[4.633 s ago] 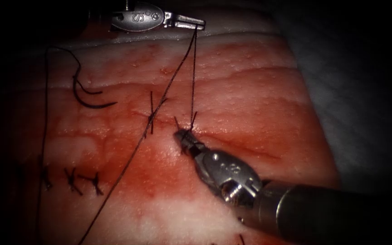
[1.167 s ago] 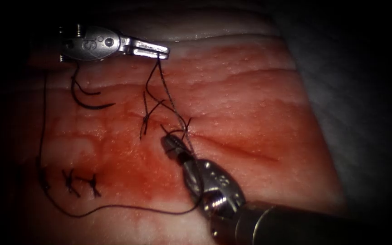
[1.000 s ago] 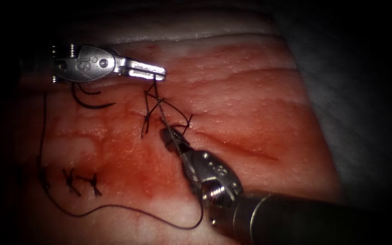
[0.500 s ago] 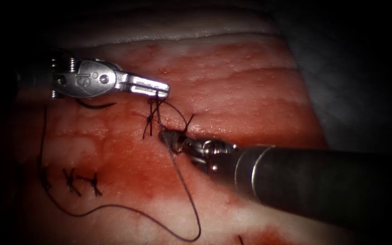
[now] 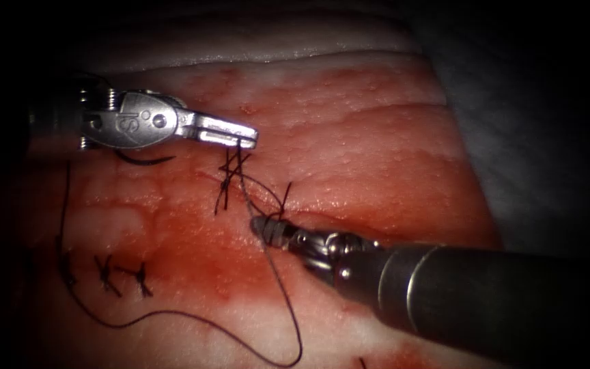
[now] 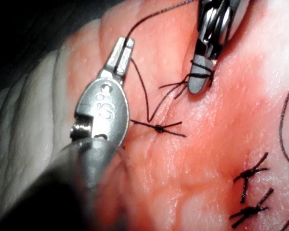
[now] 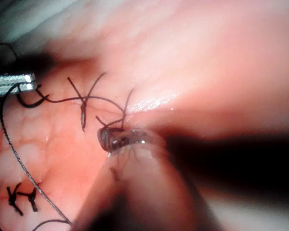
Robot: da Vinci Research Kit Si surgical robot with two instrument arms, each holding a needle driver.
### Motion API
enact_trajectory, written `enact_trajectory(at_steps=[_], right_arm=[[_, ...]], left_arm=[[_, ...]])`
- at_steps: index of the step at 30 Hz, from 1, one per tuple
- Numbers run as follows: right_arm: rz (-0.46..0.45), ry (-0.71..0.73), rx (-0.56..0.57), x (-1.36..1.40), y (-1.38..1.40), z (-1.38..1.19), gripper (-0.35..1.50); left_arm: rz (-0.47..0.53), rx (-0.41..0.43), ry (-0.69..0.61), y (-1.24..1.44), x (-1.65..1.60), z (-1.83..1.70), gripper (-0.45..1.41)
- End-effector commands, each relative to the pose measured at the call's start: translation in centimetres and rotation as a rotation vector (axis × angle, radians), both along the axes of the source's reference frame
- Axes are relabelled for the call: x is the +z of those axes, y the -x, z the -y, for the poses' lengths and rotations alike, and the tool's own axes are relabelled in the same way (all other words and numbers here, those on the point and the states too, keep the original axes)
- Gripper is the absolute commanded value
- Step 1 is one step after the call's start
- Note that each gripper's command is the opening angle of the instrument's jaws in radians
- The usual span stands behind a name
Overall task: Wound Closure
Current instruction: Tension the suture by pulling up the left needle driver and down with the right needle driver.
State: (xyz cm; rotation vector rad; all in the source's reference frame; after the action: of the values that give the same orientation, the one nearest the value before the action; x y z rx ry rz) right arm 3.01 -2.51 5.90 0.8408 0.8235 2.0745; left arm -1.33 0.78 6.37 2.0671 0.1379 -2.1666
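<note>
Both grippers on thread at a knot; needle lying free on tissue.

Left gripper [image 5: 240, 136] is pressed together, pinching the thread [image 5: 268, 273] just above a tied stitch [image 5: 227, 183]; the left wrist view shows the strand running from its tip [image 6: 123, 53] down toward that stitch [image 6: 159, 128]. Right gripper [image 5: 262, 226] sits just beside the cut [image 5: 370, 229], at its left end, with thread wound around its tip; its jaws look closed on the thread, loops plain in the left wrist view [image 6: 200, 72]. Needle [image 5: 146, 160] lies on the tissue [image 5: 349, 137] left of the cut, partly under the left tool, held by neither, not driven in as far as can be seen. Slack thread curves along the tissue's near edge. Three older stitches [image 5: 123, 275] sit lower left. Red fluid [image 5: 192, 246] wets the tissue around the cut.
</note>
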Motion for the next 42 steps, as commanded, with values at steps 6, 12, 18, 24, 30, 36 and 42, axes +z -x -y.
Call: enact_trajectory(at_steps=[6, 12, 18, 24, 30, 36, 42], right_arm=[[0.141, 0.193, -0.098, -0.18, -0.03, 0.09, -0.35], [0.421, 0.505, -0.278, -0.29, -0.14, 0.23, -0.35], [0.634, 0.800, -0.434, -0.29, -0.29, 0.31, -0.35], [0.768, 0.937, -0.503, -0.15, -0.29, 0.29, -0.35], [0.776, 0.941, -0.531, -0.20, -0.34, 0.47, -0.35], [0.801, 0.912, -0.545, -0.35, -0.38, 0.59, -0.35], [0.796, 0.897, -0.540, -0.36, -0.40, 0.63, -0.35]], left_arm=[[-0.032, -0.035, 0.025, 0.08, 0.15, -0.33, -0.45], [-0.039, -0.075, 0.029, 0.27, 0.28, -0.90, -0.45], [-0.007, -0.085, 0.018, 0.50, 0.27, -1.18, -0.45], [0.016, -0.069, 0.016, 0.55, 0.18, -1.12, -0.45], [0.019, -0.085, 0.041, 0.55, 0.17, -1.42, -0.45], [-0.009, -0.158, 0.116, 0.85, 0.35, -2.20, -0.45], [-0.053, -0.225, 0.157, 1.22, 0.73, -2.74, -0.45]])
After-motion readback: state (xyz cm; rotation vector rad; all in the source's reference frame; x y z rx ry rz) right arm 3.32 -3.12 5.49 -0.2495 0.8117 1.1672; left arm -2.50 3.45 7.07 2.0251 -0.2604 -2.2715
